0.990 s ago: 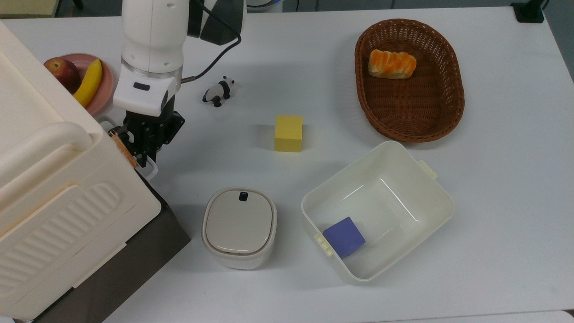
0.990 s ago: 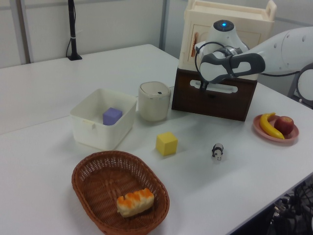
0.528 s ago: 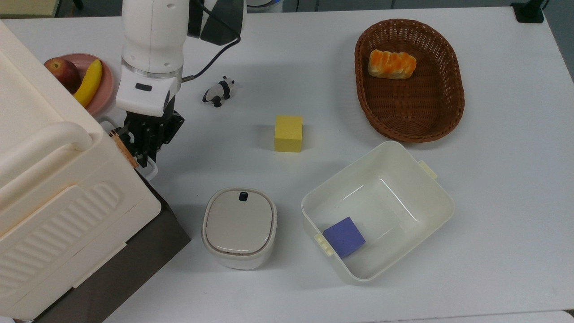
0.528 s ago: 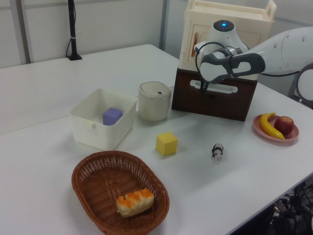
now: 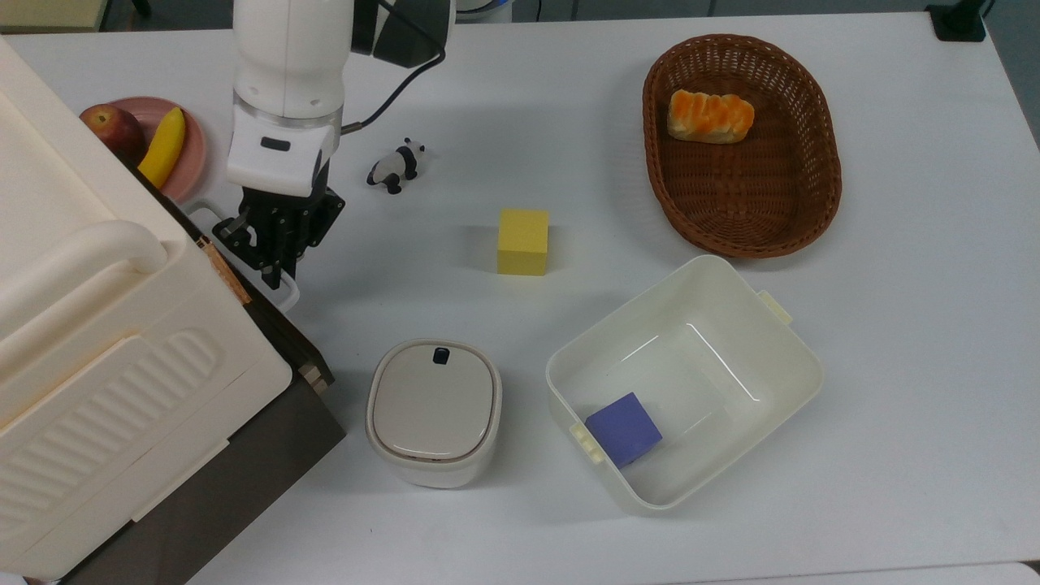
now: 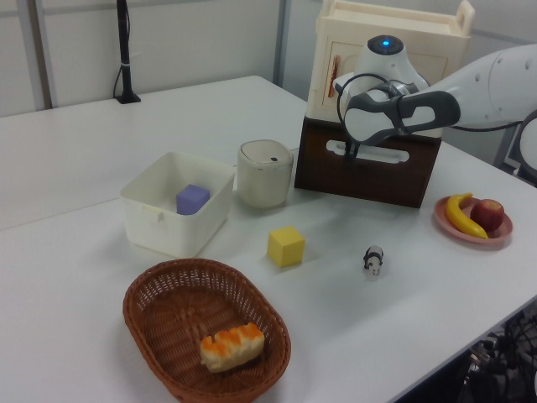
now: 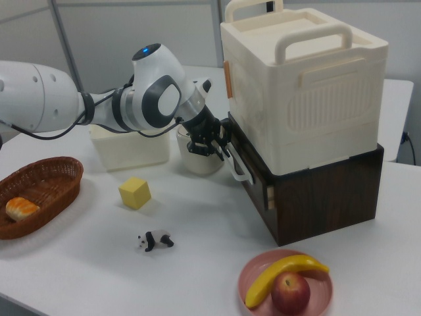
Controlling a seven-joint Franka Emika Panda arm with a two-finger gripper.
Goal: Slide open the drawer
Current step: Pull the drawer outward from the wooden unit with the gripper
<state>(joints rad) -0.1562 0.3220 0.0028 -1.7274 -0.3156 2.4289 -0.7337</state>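
The drawer [image 5: 302, 351] sits at the bottom of a dark brown cabinet, under a cream ribbed box [image 5: 97, 341]. In the top view its front panel stands a little out from the cabinet, and a strip of light wood shows at its near corner. My gripper [image 5: 272, 248] is shut on the white loop handle [image 5: 286, 297] at the front panel's middle. The right view has the gripper [image 7: 220, 148] on the handle [image 7: 239, 166], with the drawer [image 7: 256, 197] slightly out. In the left view the gripper [image 6: 352, 149] covers the left end of the handle [image 6: 379, 154].
A lidded white pot [image 5: 433, 410] stands just in front of the drawer's near corner. Further off are a yellow cube [image 5: 522, 241], a panda toy [image 5: 396, 166], a white tub [image 5: 691, 382] holding a purple block, a bread basket [image 5: 739, 146] and a pink fruit plate [image 5: 187, 162].
My gripper has moved toward the top view's right with the handle in it. The drawer has slid out a little from the cabinet.
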